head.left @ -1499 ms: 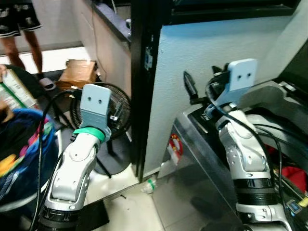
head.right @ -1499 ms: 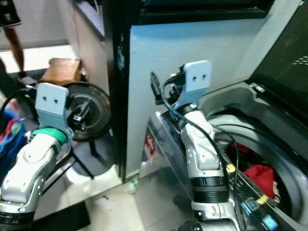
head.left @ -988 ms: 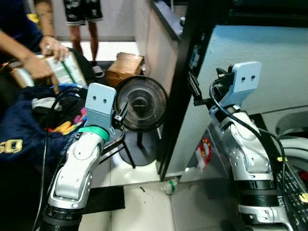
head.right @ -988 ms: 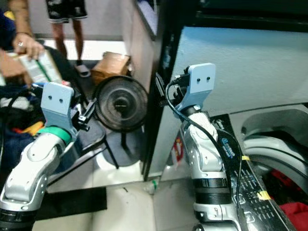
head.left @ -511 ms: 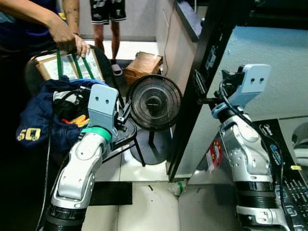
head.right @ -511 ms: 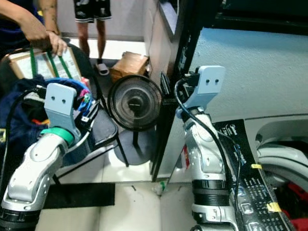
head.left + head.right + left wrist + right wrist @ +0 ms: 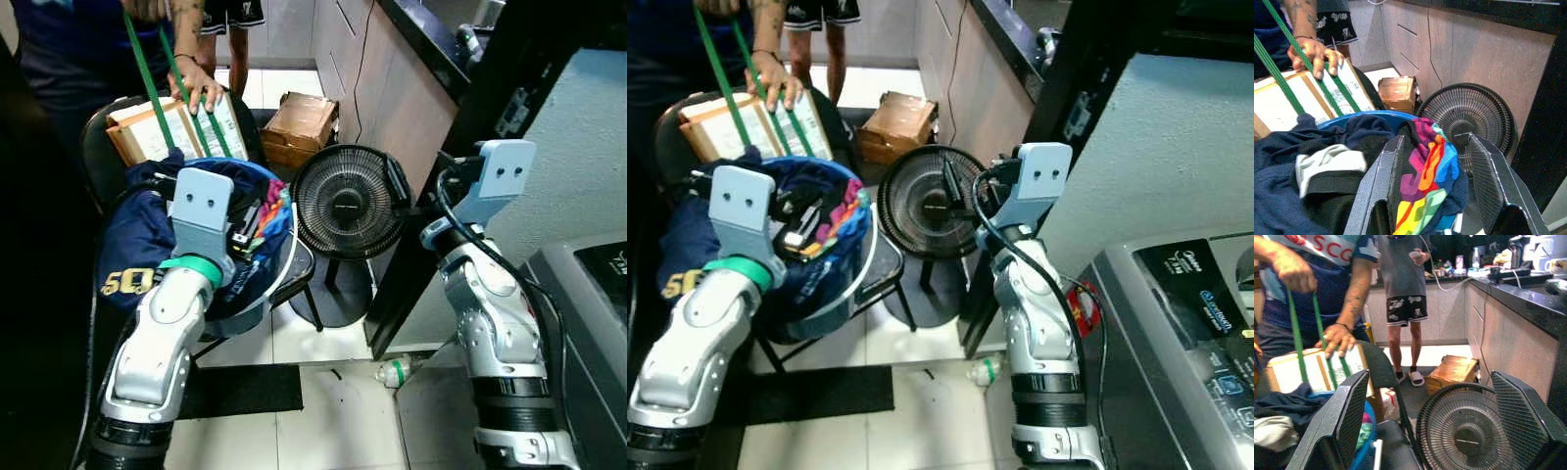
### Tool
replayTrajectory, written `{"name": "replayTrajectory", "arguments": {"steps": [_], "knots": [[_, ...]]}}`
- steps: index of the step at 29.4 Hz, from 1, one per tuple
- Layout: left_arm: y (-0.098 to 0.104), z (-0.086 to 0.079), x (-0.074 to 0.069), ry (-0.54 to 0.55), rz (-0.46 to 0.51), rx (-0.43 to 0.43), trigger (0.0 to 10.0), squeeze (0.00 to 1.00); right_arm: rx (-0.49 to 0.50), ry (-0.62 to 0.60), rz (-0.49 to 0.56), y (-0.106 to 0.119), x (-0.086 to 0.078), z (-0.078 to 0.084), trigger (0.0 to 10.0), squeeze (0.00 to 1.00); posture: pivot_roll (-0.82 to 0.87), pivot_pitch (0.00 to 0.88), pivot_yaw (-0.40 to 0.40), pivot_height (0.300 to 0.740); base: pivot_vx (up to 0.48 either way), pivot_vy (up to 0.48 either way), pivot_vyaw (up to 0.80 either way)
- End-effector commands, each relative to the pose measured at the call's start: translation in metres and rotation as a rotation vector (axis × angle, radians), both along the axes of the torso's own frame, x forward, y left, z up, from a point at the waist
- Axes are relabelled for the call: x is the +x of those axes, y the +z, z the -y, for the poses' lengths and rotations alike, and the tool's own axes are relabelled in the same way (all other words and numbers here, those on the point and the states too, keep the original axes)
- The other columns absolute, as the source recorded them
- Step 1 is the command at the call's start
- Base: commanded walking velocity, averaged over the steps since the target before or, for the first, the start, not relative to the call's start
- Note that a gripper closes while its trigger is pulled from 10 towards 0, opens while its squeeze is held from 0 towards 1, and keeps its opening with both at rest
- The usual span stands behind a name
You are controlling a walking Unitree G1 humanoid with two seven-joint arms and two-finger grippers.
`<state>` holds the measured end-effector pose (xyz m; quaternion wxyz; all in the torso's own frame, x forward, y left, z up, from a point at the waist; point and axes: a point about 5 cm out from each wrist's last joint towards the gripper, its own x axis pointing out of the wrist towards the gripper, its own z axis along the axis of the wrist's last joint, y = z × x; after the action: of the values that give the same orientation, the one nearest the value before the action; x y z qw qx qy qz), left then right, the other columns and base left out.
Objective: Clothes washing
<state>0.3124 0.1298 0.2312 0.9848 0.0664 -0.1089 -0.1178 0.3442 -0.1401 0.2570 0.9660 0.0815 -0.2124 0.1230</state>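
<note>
Our left claw (image 7: 1435,196) hangs wide open and empty above the clothes (image 7: 1352,161) in the basket (image 7: 279,284); right claw (image 7: 1440,426) open, empty. We should probably drop straight onto the pile's middle.

Pale tiled floor (image 7: 343,411), black floor fan (image 7: 345,204) beside dark pillar (image 7: 460,157), beige cabinet fronts (image 7: 387,83), cardboard box (image 7: 302,122), black mat (image 7: 245,390).

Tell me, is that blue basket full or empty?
Full: the blue basket is heaped with dark and rainbow-coloured clothes rising above its rim.
</note>
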Motion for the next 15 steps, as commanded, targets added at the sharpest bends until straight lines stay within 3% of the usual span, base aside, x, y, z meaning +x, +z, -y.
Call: {"name": "replayTrajectory", "arguments": {"steps": [1,15], "knots": [[-0.004,0.001,0.000,-0.005,-0.020,0.003,10.0,0.00,0.006,-0.009,-0.006,-0.001,-0.002,0.004,10.0,0.00,0.02,0.021,-0.004,0.740,0.000,0.000,0.00],[-0.008,-0.005,0.008,0.082,-0.046,-0.111,10.0,0.00,-0.059,0.033,-0.107,-0.024,-0.002,-0.008,10.0,0.00,0.02,0.018,-0.003,0.740,0.000,0.000,0.00]]}}
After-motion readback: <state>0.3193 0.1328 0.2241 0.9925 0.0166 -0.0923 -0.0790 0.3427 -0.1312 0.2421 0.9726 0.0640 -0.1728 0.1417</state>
